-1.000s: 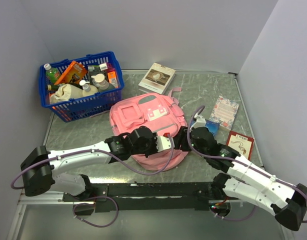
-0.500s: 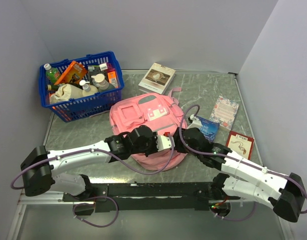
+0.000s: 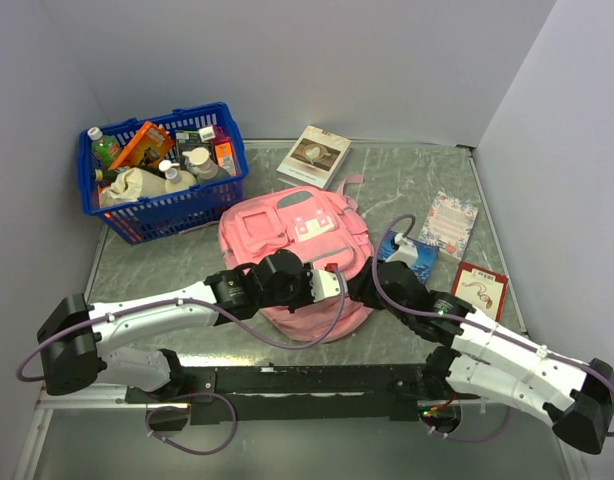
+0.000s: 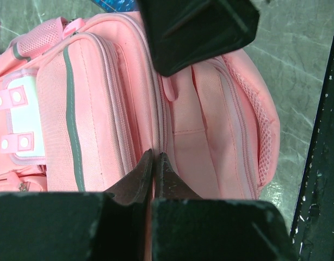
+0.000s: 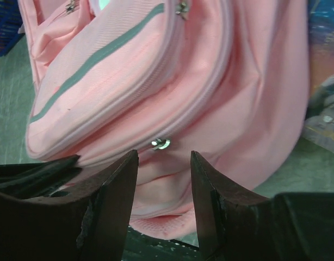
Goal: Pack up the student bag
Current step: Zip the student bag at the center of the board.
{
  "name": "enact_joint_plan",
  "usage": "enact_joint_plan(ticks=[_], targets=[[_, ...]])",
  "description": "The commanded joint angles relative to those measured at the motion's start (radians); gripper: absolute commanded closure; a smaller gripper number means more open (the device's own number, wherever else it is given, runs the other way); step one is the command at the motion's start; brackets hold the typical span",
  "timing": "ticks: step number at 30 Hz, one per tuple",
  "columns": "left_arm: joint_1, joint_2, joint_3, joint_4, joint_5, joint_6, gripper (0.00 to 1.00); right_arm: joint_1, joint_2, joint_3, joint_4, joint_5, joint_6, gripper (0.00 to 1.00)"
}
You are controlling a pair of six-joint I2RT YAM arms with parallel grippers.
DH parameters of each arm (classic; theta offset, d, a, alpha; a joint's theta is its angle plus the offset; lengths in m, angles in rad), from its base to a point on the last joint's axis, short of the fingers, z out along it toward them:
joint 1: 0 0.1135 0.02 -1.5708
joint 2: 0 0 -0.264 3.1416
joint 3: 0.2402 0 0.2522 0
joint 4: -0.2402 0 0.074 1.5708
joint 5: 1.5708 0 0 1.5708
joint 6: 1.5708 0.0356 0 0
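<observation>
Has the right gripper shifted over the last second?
Yes. The right gripper has slid slightly toward the near table edge.

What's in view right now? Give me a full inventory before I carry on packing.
soft pink fabric backpack: one, pink with grey stripe, table centre
blue plastic basket: one, blue, far left, filled with bottles and packets
book with pale cover: one, white-beige, behind the backpack
floral card: one, pink-white, right side
blue packet: one, blue, right of the backpack
red-edged card: one, red and white, near right
marbled table: one, grey-green
left gripper: one, black, shut at the backpack's zip seam
right gripper: one, black, open, facing a metal zip pull
</observation>
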Motion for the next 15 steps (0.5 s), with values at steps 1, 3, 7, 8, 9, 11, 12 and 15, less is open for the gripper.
enact_joint_plan(ticks=[1, 3, 7, 8, 9, 11, 12, 15], targets=[[0.014, -0.058, 0.039, 0.112, -0.03, 0.038, 0.99, -0.002, -0.019, -0.017, -0.079, 0.053, -0.006, 0.49], [0.013, -0.055, 0.044, 0.111, -0.03, 0.038, 0.99, 0.001, 0.0, 0.004, -0.1, 0.059, -0.016, 0.49], [0.014, -0.046, 0.053, 0.112, -0.026, 0.034, 0.99, 0.08, 0.001, 0.081, -0.08, 0.144, -0.052, 0.48], [0.014, -0.043, 0.053, 0.114, -0.024, 0.032, 0.99, 0.096, 0.0, 0.089, -0.077, 0.153, -0.062, 0.48], [0.014, -0.039, 0.052, 0.117, -0.024, 0.031, 0.99, 0.106, -0.002, 0.096, -0.065, 0.161, -0.065, 0.48], [0.013, -0.035, 0.052, 0.126, -0.023, 0.032, 0.99, 0.128, 0.004, 0.106, -0.056, 0.162, -0.058, 0.48], [0.013, -0.032, 0.055, 0.129, -0.024, 0.031, 0.99, 0.134, 0.006, 0.104, -0.042, 0.162, -0.049, 0.47], [0.011, -0.03, 0.067, 0.131, -0.024, 0.025, 0.99, 0.136, 0.017, 0.067, 0.024, 0.132, -0.038, 0.46]])
